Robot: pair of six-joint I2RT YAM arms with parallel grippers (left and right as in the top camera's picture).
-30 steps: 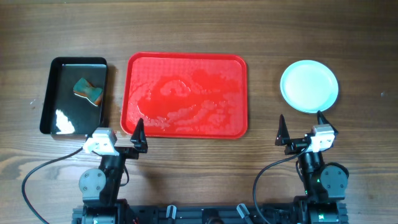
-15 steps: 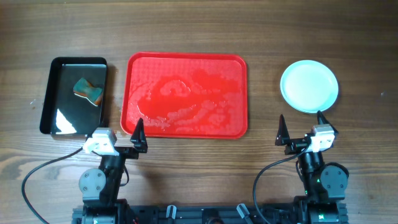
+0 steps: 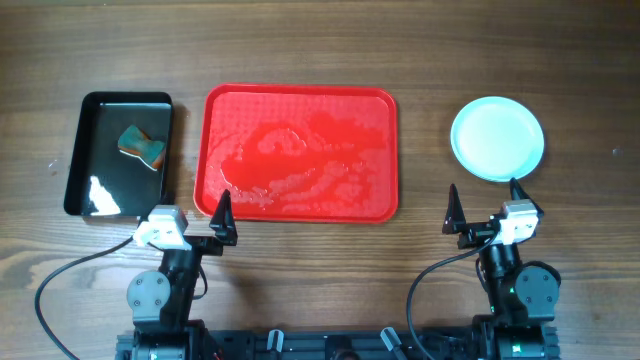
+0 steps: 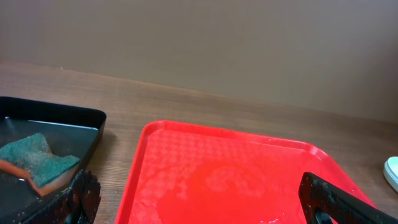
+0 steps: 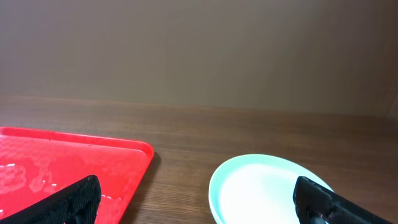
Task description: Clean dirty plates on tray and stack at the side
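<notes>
Both of your grippers stand wide open with nothing between the fingers: the left gripper [image 3: 188, 218] sits just near of the red tray's [image 3: 300, 100] near-left corner, and the right gripper [image 3: 486, 205] sits just near of the plates [image 3: 497, 138]. You see the plates as one pale mint-white disc on the wooden table [image 3: 320, 40], right of the tray and apart from it; how many are stacked you cannot tell. The tray's floor glistens wet. Left of it, a black tray [image 3: 90, 195] holds a sponge [image 3: 141, 145].

Even light, glare on tray [image 3: 368, 118], sharp
</notes>
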